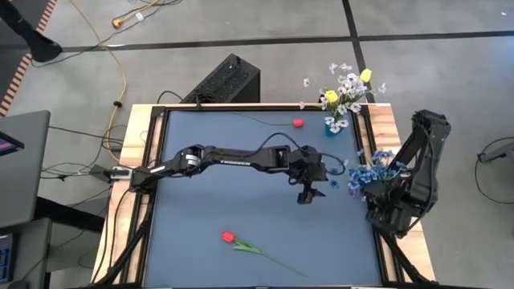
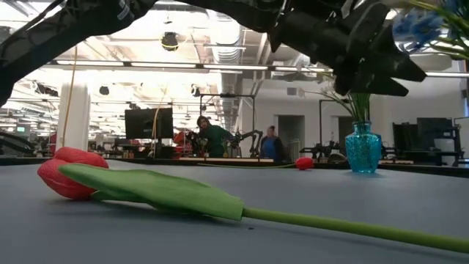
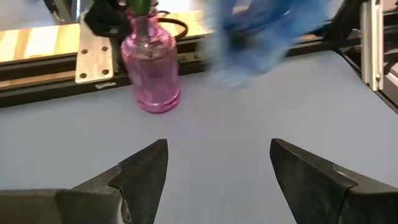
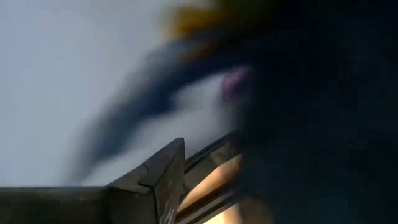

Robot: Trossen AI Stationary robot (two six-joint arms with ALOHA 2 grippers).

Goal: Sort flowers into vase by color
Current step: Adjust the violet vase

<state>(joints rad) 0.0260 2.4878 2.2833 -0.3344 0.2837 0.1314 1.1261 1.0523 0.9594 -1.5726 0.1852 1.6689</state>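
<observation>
The left claw [image 1: 307,195] hangs spread over bare mat, well clear of both red tulips [image 1: 228,237] and table edges.

- Robot arms: two, a left arm [image 1: 233,156] and a right arm [image 1: 418,172].
- Vases: two, one blue vase [image 2: 363,149] and one pink vase [image 3: 151,71].
- Red flowers lying on the table: two, one near [image 1: 228,237] and one far [image 1: 298,123].
- Yellow buds in the blue vase's bouquet: two, [image 1: 330,96] and [image 1: 365,75].
- Blue flower clusters: one bunch [image 1: 371,170]; single blossoms cannot be counted.
- White sprays [image 1: 348,85]: number cannot be told.
- People in the room behind: two, [image 2: 212,136] and [image 2: 270,142].
</observation>
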